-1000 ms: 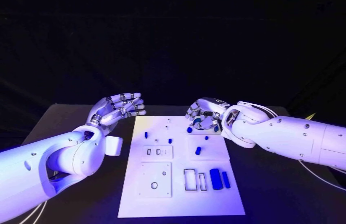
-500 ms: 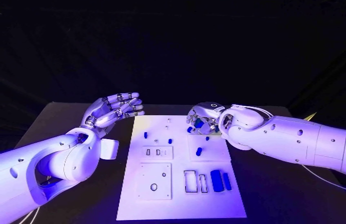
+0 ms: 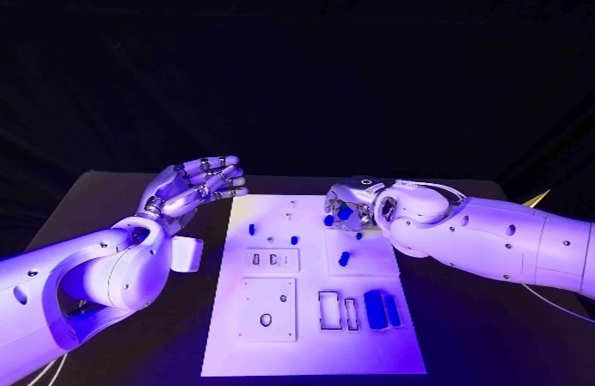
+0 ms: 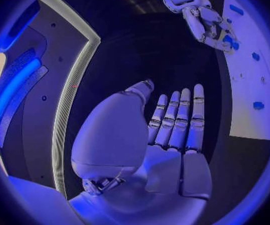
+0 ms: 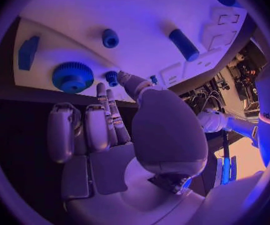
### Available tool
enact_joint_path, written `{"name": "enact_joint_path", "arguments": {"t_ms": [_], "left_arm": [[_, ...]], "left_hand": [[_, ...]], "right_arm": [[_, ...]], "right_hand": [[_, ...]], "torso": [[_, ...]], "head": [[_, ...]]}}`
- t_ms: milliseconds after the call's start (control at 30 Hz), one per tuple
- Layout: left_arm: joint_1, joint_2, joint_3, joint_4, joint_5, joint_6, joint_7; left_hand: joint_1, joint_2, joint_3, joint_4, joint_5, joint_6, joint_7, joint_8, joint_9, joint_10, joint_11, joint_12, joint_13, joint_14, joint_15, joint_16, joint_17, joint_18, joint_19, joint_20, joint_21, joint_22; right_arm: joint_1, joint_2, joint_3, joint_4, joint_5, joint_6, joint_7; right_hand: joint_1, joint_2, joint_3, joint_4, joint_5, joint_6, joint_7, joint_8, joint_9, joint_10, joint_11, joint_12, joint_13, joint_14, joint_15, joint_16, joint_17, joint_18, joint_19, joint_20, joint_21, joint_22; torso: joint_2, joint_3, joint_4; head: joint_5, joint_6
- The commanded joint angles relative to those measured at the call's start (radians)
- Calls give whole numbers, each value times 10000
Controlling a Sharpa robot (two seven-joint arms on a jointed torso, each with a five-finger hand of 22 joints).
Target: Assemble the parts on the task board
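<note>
The white task board (image 3: pixel 310 334) lies in the middle of the black table. My right hand (image 3: pixel 351 207) hangs over its far right part. There its thumb and fingertips (image 5: pixel 102 92) reach a small blue peg (image 5: pixel 111 78) beside a blue gear (image 5: pixel 72 77). Whether they pinch the peg I cannot tell. A short blue cylinder (image 5: pixel 110 38) and a longer one (image 5: pixel 184 44) lie further along the board. My left hand (image 3: pixel 199 186) is raised off the board's far left corner, empty, with its fingers (image 4: pixel 180 116) stretched out.
More blue parts sit on the board: a peg (image 3: pixel 250 229), a small cylinder (image 3: pixel 344 258), and two long cylinders (image 3: pixel 373 303) beside rectangular slots (image 3: pixel 328 309). Black table surface (image 3: pixel 483 334) flanks the board on both sides.
My right hand has sunk a little toward the board's far right part, closing in on the blue peg. The left hand has stayed raised and empty, with hardly any movement.
</note>
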Motion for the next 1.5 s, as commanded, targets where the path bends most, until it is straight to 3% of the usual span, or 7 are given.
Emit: {"name": "enact_joint_path", "arguments": {"t_ms": [33,333,733,1133,1267,1500], "left_arm": [[37,-5,10,28,-65,238,23],[78,-43,11,46,-52,277,-1],[99,-45,11,45,-49,319,-55],[106,-61,11,9,-48,352,-167],[107,-64,10,-5,-48,367,-193],[112,-73,10,-42,-48,387,-242]], "left_hand": [[-44,-84,44,1,-61,69,663,31,-11,43,6,-40,-5,-36,38,-20,13,99,7,-12,52,16],[-88,-80,45,29,-63,54,677,17,-20,32,19,-66,-8,-46,46,-28,27,95,-10,-10,57,17],[-95,-79,46,33,-63,51,678,14,-22,30,21,-71,-9,-48,47,-29,29,95,-12,-9,58,17],[-105,-84,51,36,-68,37,688,3,-29,18,28,-91,-12,-51,51,-32,39,94,-24,-8,62,18],[-87,-93,64,16,-76,16,700,-13,-38,-3,37,-118,-15,-51,55,-34,53,93,-35,-6,69,20],[-79,-96,71,7,-78,8,704,-19,-41,-10,40,-129,-16,-53,57,-36,59,93,-39,-6,72,21]], "right_arm": [[-3,64,5,-30,-225,287,-206],[-1,143,5,-156,-123,367,-228],[-1,191,5,-110,37,99,-113],[-1,160,11,-1,187,-792,-387],[6,143,43,124,238,-1108,-477],[46,284,110,222,244,-1602,-748]], "right_hand": [[23,118,95,20,30,46,-27,24,26,86,-3,46,23,457,42,83,25,-141,99,7,53,43],[32,337,441,112,11,270,-20,158,165,324,-17,111,73,463,38,249,146,-184,180,17,255,348],[87,416,739,67,-67,580,-112,383,393,662,-109,180,130,478,-25,409,262,-234,280,-24,463,673],[89,579,913,20,-46,820,-266,692,779,1070,-260,259,237,501,-146,551,340,-315,459,-130,742,1124],[87,590,933,-7,-65,878,-295,770,869,1131,-281,266,260,496,-165,555,318,-322,473,-147,768,1167],[6,567,930,4,-144,944,-363,880,1010,1217,-325,266,294,486,-197,552,267,-323,471,-175,779,1188]], "torso": [[41,-6,19],[120,-19,68],[158,-39,98],[195,-59,121],[207,-68,121],[219,-66,142]], "head": [[-28,-45],[-66,-74],[-80,-92],[-93,-33],[-154,-15],[-132,54]]}}
